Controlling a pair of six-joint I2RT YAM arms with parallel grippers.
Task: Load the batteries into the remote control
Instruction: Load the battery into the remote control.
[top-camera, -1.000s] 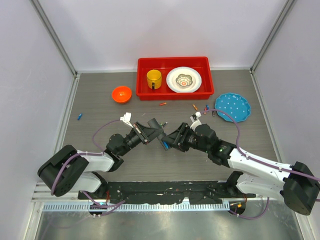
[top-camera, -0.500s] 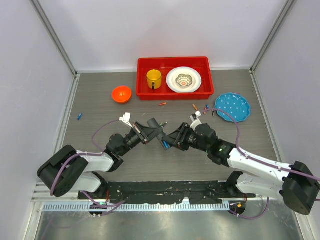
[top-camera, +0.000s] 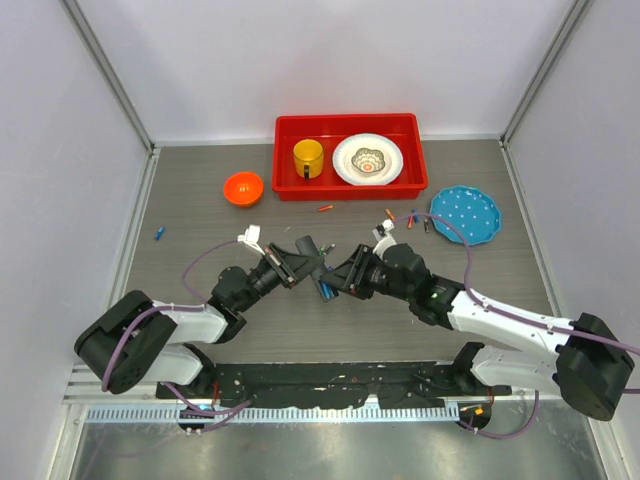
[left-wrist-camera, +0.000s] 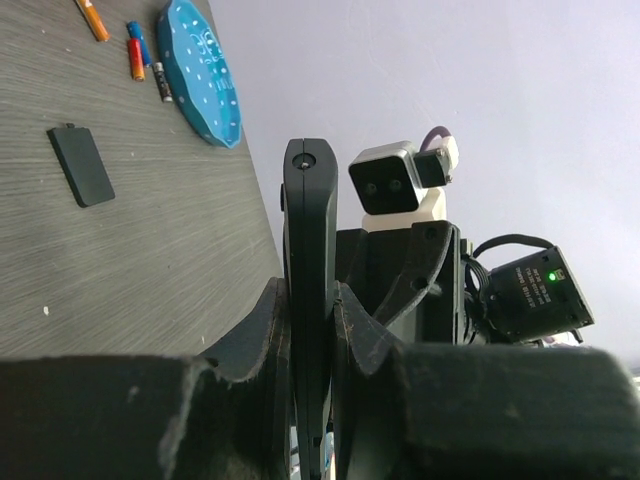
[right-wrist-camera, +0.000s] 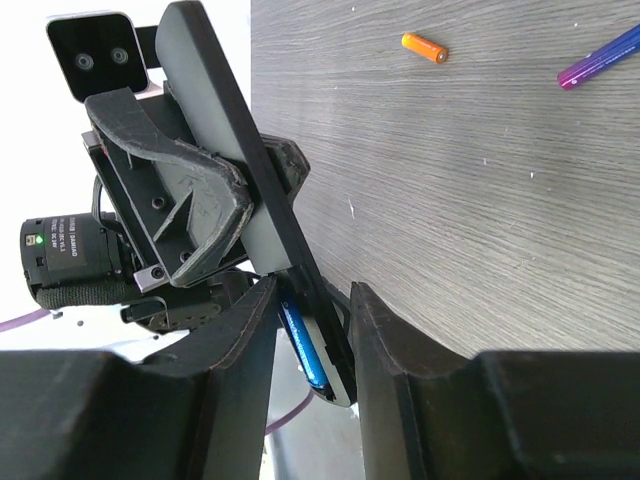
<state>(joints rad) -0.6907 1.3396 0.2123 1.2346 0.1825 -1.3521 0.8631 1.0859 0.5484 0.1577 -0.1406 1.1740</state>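
Observation:
My left gripper is shut on the black remote control and holds it on edge above the table, between the two arms. My right gripper is closed around the remote's lower end. One finger presses a blue battery against the remote's open compartment. The blue battery also shows in the top view, between the grippers. Loose batteries lie on the table: an orange one, a purple one and several near the blue plate.
The remote's flat black battery cover lies on the table. A blue plate sits at the right and an orange bowl at the left. A red tray at the back holds a yellow cup and a white plate. One blue battery lies far left.
My right gripper has moved a little to the left with the blue battery, onto the remote's end. The left gripper and the remote have stayed in place.

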